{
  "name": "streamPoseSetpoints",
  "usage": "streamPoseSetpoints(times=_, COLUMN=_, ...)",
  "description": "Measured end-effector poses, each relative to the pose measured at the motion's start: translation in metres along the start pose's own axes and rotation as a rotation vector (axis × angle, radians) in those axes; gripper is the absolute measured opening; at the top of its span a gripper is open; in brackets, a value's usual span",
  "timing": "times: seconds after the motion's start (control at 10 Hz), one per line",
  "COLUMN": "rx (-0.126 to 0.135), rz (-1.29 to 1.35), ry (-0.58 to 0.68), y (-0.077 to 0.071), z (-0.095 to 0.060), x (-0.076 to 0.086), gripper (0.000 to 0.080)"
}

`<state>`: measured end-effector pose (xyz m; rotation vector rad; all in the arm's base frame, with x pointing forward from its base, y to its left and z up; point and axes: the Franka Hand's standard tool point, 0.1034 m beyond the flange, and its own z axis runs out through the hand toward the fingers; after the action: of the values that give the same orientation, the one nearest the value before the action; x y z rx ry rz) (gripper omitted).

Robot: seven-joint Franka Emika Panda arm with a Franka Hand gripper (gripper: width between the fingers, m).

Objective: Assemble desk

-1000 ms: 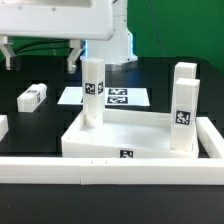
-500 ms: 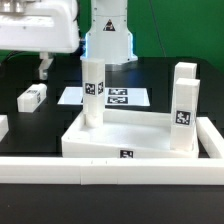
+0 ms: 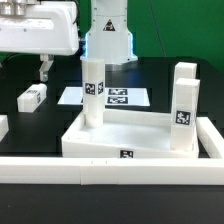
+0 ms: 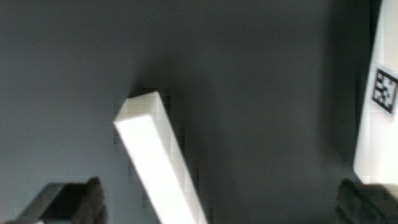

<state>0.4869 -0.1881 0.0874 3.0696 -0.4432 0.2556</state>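
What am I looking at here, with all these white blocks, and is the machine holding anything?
It is a robot arm building a small desk. One picture comes from a camera off to the side, the other from a camera on the arm's wrist, looking down past its hand.

In the side view the desk top, a white tray, lies on the black table with three legs standing in it: one toward the exterior view's left, two at its right side. Another leg lies loose on the table, below the hand. The flat sheet with square patterns is the marker board.

The hand is open and holds nothing; the wrist view shows the loose leg between its dark fingers.
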Motion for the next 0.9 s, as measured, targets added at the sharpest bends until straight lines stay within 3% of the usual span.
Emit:
streamPoseSetpoints(times=0.1, rx=-0.016, rz=0.028, ry=-0.013, y=0.019, z=0.01, x=-0.024, gripper=0.0649)
streamPoseSetpoints(times=0.2, rx=-0.019, rz=0.026, ry=-0.03, y=0.03, z=0.015, x=-0.031, gripper=0.0649)
streamPoseSetpoints(times=0.6, rx=0.003, rz=0.039, ry=-0.059, y=0.026, z=0.016, x=-0.032, gripper=0.0649)
streamPoseSetpoints(times=0.7, rx=0.027, rz=0.044, ry=-0.1, y=0.021, z=0.019, x=-0.036, gripper=0.0649)
streamPoseSetpoints(times=0.8, rx=0.067, rz=0.016, ry=-0.208, y=0.013, z=0.021, x=-0.039, gripper=0.0649)
streamPoseSetpoints(times=0.9, rx=0.064, rz=-0.002, ry=-0.26, y=0.013, z=0.022, x=-0.034, gripper=0.0649)
